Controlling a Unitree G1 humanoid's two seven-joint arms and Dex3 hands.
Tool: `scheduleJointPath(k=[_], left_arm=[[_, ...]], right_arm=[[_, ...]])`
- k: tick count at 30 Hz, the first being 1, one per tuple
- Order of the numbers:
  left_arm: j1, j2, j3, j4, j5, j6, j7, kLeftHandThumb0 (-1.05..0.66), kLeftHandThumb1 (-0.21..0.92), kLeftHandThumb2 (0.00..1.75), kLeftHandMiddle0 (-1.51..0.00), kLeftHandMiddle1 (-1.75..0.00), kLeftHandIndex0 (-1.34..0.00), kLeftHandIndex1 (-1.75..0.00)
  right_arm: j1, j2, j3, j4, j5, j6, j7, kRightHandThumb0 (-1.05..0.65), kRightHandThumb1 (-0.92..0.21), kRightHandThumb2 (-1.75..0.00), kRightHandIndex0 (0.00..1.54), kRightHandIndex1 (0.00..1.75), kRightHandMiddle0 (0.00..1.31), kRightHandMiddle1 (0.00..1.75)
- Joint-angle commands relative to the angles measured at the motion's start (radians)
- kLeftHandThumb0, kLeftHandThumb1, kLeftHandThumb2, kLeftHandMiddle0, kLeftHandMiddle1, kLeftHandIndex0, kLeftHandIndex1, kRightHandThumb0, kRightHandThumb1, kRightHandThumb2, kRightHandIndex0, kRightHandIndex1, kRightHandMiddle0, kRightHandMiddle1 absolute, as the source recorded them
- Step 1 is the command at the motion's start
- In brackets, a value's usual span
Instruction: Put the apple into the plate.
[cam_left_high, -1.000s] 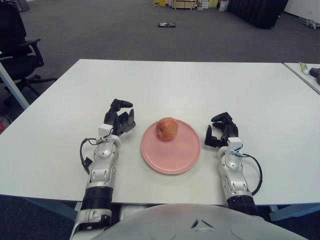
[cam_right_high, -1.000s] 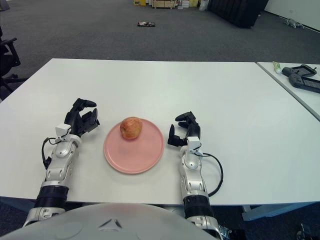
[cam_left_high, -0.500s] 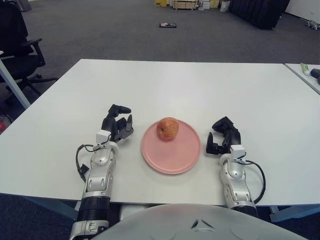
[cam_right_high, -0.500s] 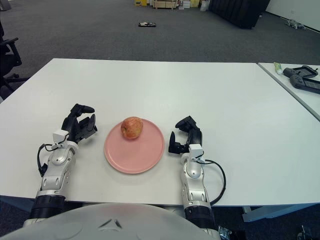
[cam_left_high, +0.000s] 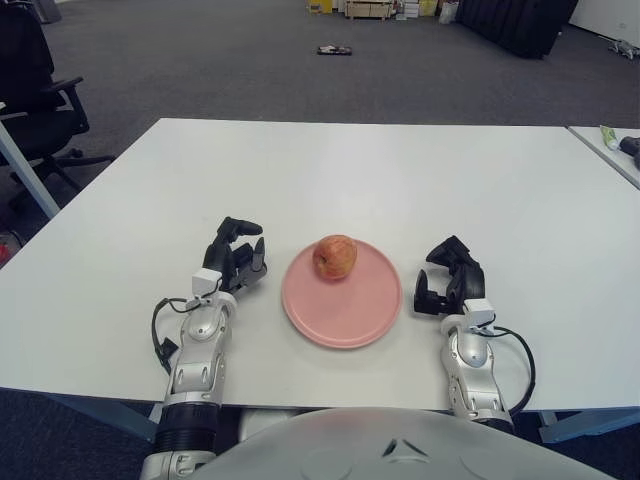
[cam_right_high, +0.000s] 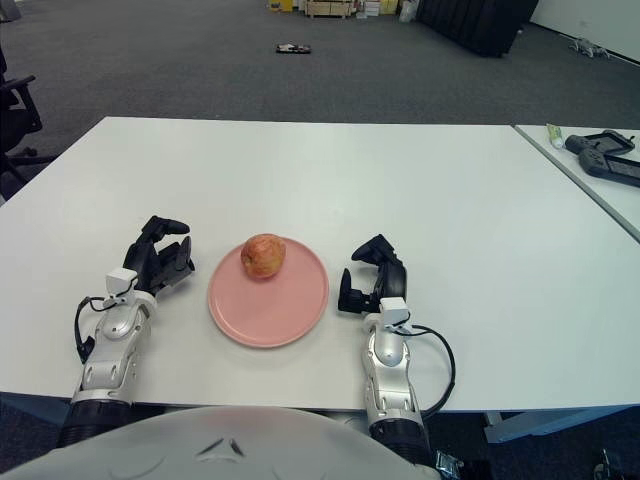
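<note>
The apple (cam_left_high: 335, 257) sits on the pink plate (cam_left_high: 350, 315), on the plate's far half and a little toward its left side. It is on its side, reddish with a paler patch, and nothing is touching it. The plate lies flat on the white table (cam_left_high: 400, 170), near the table's front edge.

The left hand (cam_left_high: 236, 262) shows just to the left of the plate, close to its rim but apart from it. Its dark fingers (cam_left_high: 240, 225) are curled loosely and hold nothing. The apple lies to the right of this hand, about level with the fingers, with a clear gap and the plate's rim between the two. The silver forearm runs back from the hand toward the table's front edge.

The right hand (cam_left_high: 447, 278) shows just to the right of the plate, also near the rim and apart from it. Its fingers are curled inward and grip nothing. The apple lies to the left of this hand and slightly farther out on the table, across most of the plate's width.

Both hands flank the plate at roughly the same depth. Whether either hand touches the tabletop cannot be determined.

At the far right, a second table (cam_right_high: 600, 165) carries a dark device (cam_right_high: 605, 158). An office chair (cam_left_high: 35, 90) stands on the carpet beyond the table's far left corner.
</note>
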Motion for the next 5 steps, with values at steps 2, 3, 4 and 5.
scheduleJointPath(k=[2,3,4,5], left_arm=[[0.004,0.006,-0.008,0.001,0.003,-0.017,-0.01,-0.39,0.65,0.9,-0.87,-1.75,-0.36,-1.75],[0.007,0.007,-0.008,-0.002,0.003,-0.018,-0.01,-0.39,0.65,0.9,-0.87,-1.75,-0.36,-1.75],[0.01,0.008,-0.009,-0.009,0.004,-0.015,-0.01,-0.39,0.65,0.91,-0.87,-1.75,-0.36,-1.75],[0.013,0.009,-0.009,-0.014,0.005,-0.013,-0.01,-0.39,0.65,0.91,-0.87,-1.75,-0.36,-1.75]], right_arm=[[0.025,-0.001,-0.002,0.001,-0.008,-0.017,-0.01,-0.01,0.09,-1.75,0.93,1.75,0.73,1.63],[0.029,-0.001,-0.001,-0.002,-0.008,-0.018,-0.01,-0.01,0.09,-1.75,0.93,1.75,0.73,1.63],[0.037,0.001,0.0,-0.01,-0.008,-0.019,-0.01,-0.01,0.09,-1.75,0.93,1.75,0.73,1.63],[0.043,0.002,0.001,-0.016,-0.007,-0.018,-0.01,-0.01,0.09,-1.75,0.93,1.75,0.74,1.63]])
